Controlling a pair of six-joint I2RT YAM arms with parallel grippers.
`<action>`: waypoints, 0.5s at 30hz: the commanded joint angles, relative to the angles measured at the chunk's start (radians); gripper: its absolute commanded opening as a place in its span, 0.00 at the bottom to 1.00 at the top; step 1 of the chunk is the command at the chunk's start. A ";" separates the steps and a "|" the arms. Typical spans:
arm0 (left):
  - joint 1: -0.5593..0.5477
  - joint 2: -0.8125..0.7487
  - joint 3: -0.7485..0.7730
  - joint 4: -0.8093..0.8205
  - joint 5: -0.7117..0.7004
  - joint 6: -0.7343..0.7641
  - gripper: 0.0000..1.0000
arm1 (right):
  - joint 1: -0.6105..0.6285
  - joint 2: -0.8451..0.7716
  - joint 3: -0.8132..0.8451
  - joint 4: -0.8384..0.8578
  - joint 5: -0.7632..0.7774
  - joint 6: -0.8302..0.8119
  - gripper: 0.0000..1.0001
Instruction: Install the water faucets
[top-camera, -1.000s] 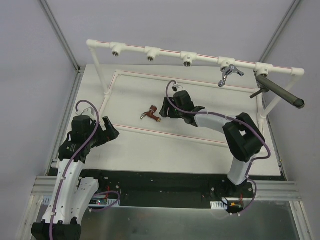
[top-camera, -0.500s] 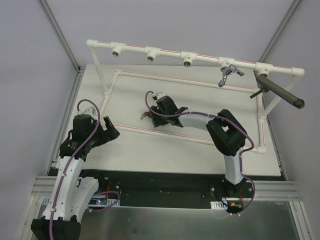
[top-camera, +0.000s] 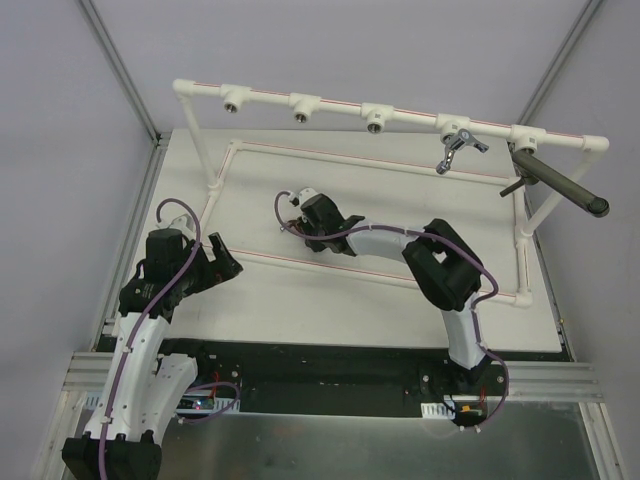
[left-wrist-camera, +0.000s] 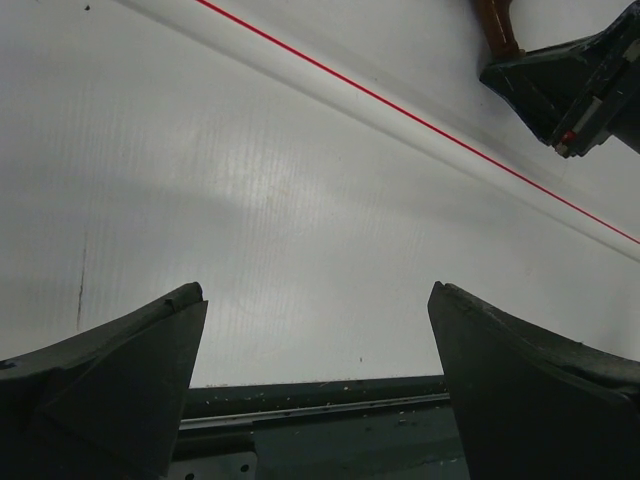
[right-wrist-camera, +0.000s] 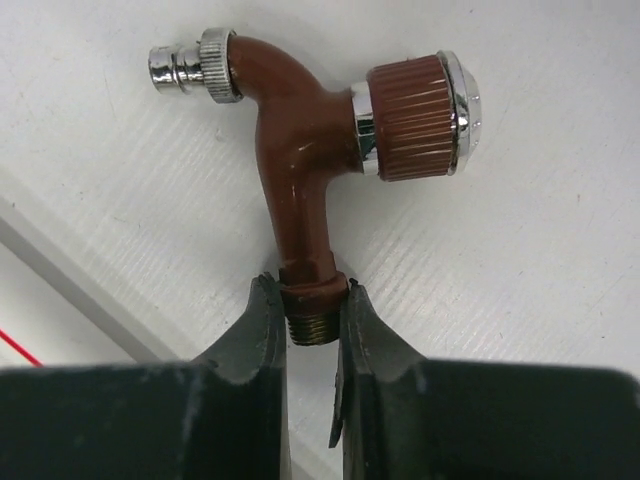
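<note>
The reddish-brown faucet (right-wrist-camera: 305, 150) lies flat on the white board, with a ribbed knob and a chrome spout tip. My right gripper (right-wrist-camera: 310, 305) is shut on its brass threaded end, and both fingers press the collar. In the top view the right gripper (top-camera: 303, 216) reaches far left over the board and covers that faucet. A sliver of the brown faucet (left-wrist-camera: 497, 25) shows in the left wrist view. The silver-grey faucet (top-camera: 457, 146) hangs from the white pipe rail (top-camera: 410, 120). My left gripper (top-camera: 224, 263) (left-wrist-camera: 315, 300) is open with nothing in it, raised over the near left of the board.
The rail carries several tee fittings with brass-ringed sockets (top-camera: 300, 104) facing the board. A dark rod-like handle (top-camera: 556, 180) sticks out at the rail's right end. A white pipe with a red line (top-camera: 330, 268) runs across the board below the right gripper.
The right arm has stretched left to the reddish-brown faucet, and its jaws have closed on the threaded end. The left arm has stayed where it was, open.
</note>
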 joint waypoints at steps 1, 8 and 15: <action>-0.003 -0.013 0.031 0.012 0.069 -0.016 0.99 | 0.013 -0.078 -0.020 -0.034 -0.033 -0.061 0.00; -0.003 0.058 0.178 0.010 0.168 -0.106 0.99 | 0.040 -0.320 -0.096 -0.066 -0.069 -0.106 0.00; -0.003 0.248 0.386 0.009 0.387 -0.139 0.99 | 0.122 -0.570 -0.161 -0.160 -0.115 -0.164 0.00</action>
